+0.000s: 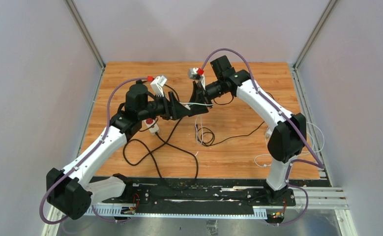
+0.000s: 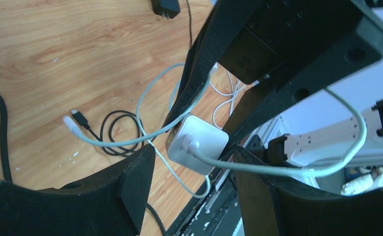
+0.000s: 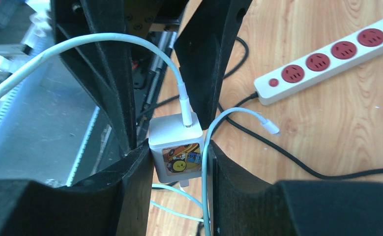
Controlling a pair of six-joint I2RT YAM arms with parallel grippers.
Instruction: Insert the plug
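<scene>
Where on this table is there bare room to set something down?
Bare table shows in the far left corner and in the far right corner beyond the right arm. The near patch between the black cable and the white cable is open. The middle is crowded: power strip, cable coil, left hand and right hand at the charger.

Overhead view faces down; both close wrist views share the charger [image 2: 197,142]

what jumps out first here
Mid-air over the wooden table, the right gripper clamps a white charger bearing a colourful sticker, with the left gripper close opposite. A white cable is plugged into it, and a power strip with red sockets lies on the wood.
</scene>
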